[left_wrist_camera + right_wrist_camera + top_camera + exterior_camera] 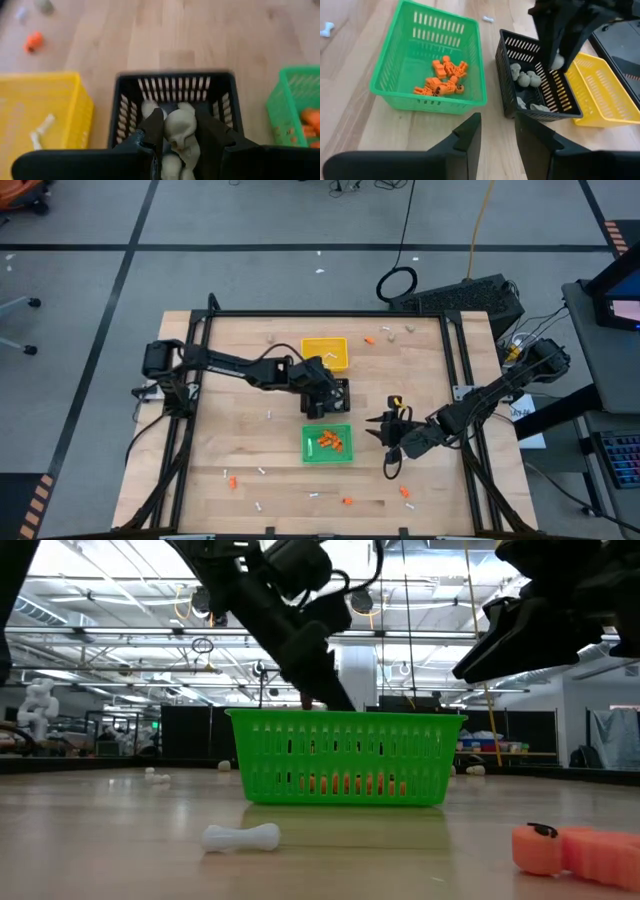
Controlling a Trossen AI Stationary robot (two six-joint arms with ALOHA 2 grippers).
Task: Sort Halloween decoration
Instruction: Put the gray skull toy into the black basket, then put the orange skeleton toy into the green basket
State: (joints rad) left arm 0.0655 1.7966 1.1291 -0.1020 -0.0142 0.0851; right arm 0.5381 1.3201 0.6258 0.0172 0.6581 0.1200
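Beige-grey skull lump (179, 131) pinched in left tool (181, 131) over black tray (227, 107); right tool (497, 131) open, empty.

Two black jointed arms trail black cables, each ending in a tool (497, 137) with two flat, matte, tapered fingers.

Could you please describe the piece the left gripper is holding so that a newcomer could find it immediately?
Find the black tray between the yellow tray and green tray. Directly above it, the left gripper pinches a beige-grey skull-shaped lump. Unlike the similar lumps lying in the tray, it is held between dark fingers.
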